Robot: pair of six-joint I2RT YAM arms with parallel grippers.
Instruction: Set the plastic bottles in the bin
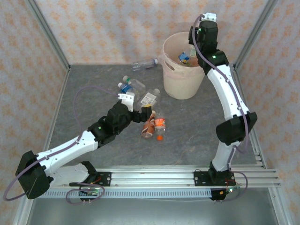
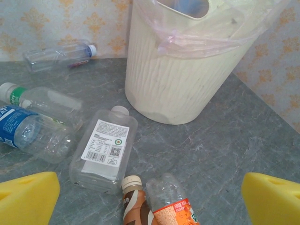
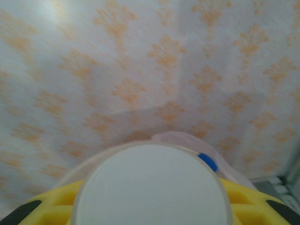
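Hovering: left gripper (image 2: 150, 197) spread wide, holding nothing, over plastic bottles (image 1: 152, 123) lying on the grey table (image 1: 197, 131) | right gripper (image 3: 152, 208) closed round a pale bottle (image 3: 152, 180) above the bin (image 1: 180, 84) | bin upright at the table's far side, more bottles inside.

This is a robot lab test cell. Panels (image 1: 117, 28) papered in an orange pattern stand in bare aluminium posts (image 1: 48, 32) around a grey stone-look surface (image 1: 187, 136). A left arm (image 1: 70, 150) and a right arm (image 1: 229, 93) are bolted to slotted aluminium rails (image 1: 154, 177) along the surface's near edge.
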